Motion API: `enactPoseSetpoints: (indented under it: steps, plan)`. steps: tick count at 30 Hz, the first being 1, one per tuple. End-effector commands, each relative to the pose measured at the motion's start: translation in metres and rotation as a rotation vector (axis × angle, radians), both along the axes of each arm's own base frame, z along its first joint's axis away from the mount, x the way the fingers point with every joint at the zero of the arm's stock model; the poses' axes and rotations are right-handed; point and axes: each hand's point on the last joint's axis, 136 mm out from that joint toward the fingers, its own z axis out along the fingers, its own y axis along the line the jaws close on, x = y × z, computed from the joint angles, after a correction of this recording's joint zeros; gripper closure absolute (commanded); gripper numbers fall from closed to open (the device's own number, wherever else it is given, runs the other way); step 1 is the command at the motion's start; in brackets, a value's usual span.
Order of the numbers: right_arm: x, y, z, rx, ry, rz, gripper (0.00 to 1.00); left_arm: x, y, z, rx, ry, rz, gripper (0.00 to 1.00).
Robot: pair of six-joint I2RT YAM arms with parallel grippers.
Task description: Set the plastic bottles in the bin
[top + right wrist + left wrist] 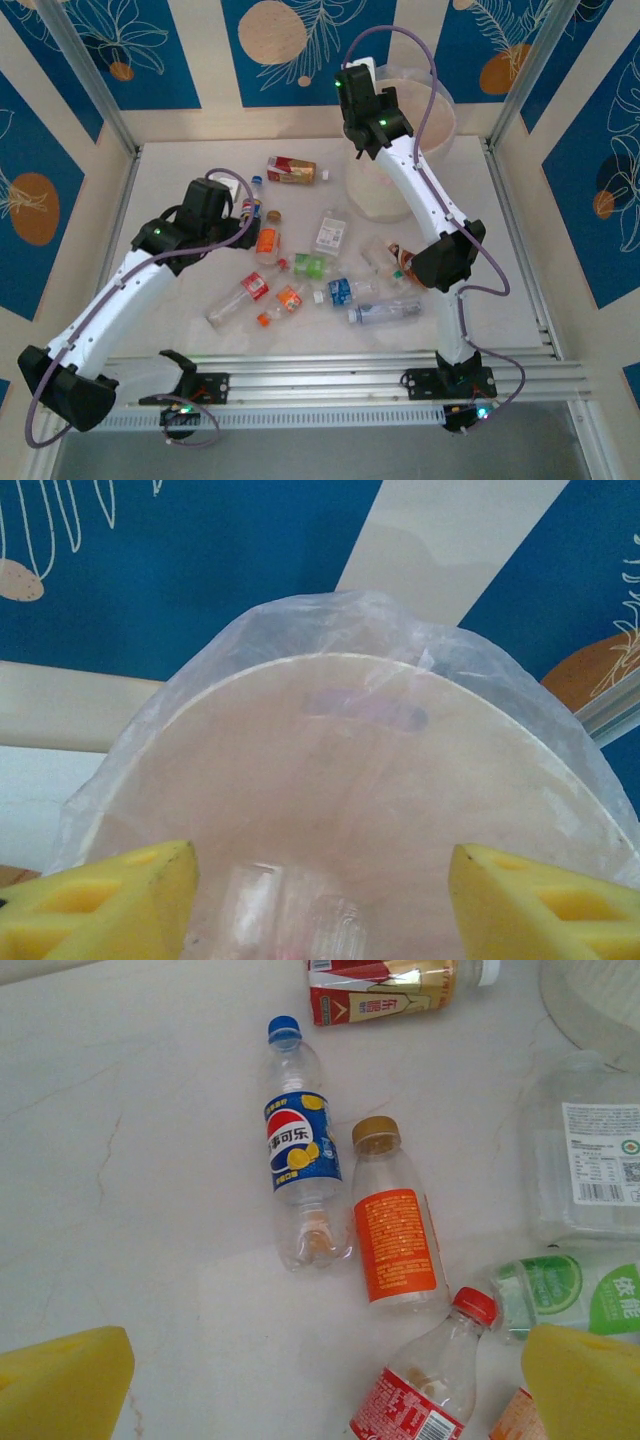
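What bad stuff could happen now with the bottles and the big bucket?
The right claw is open over the tall cream-white plastic bin, with a clear plastic bottle just below it; that bottle might snag on the puffy clear bag liner. The open left claw hovers over the blue-labelled plastic bottle; closing there could bump the orange-labelled plastic bottle lying beside it.

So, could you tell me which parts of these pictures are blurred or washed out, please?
Left wrist view: the blue-label bottle is sharp, the yellow fingers blurred. Right wrist view: the bag liner looks hazy, the clear bottle below is smeared. Top external view: light is even, shadows on the table soft.
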Motion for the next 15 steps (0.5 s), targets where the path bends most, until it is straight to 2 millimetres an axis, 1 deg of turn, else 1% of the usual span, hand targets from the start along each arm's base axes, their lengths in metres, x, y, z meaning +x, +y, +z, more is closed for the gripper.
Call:
enactPoseSetpoints:
  steps: [1, 2, 5, 8, 10, 12, 14, 15]
  plan:
    - [-0.015, -0.003, 0.035, 0.053, -0.058, 0.010, 0.28, 0.004, 0.005, 0.003, 0.006, 0.011, 0.055, 0.01]
    - [-0.017, -0.001, 0.036, 0.056, -0.058, 0.017, 0.27, 0.006, 0.006, 0.000, 0.011, 0.022, 0.067, 0.00]
    - [-0.025, 0.005, 0.049, 0.062, -0.078, 0.040, 0.23, 0.017, 0.007, -0.008, 0.009, 0.052, 0.103, 0.01]
    - [-0.035, 0.014, 0.060, 0.076, -0.094, 0.077, 0.20, 0.036, 0.004, -0.020, -0.034, 0.082, 0.129, 0.03]
    - [-0.040, 0.021, 0.062, 0.099, -0.087, 0.115, 0.17, 0.054, 0.004, -0.029, -0.068, 0.104, 0.154, 0.05]
    - [-0.043, 0.026, 0.061, 0.118, -0.076, 0.147, 0.12, 0.070, 0.004, -0.039, -0.077, 0.120, 0.178, 0.07]
    - [-0.043, 0.033, 0.062, 0.122, -0.072, 0.197, 0.00, 0.086, 0.004, -0.049, -0.080, 0.141, 0.188, 0.08]
    - [-0.041, 0.036, 0.065, 0.120, -0.077, 0.225, 0.01, 0.094, 0.003, -0.054, -0.076, 0.151, 0.195, 0.08]
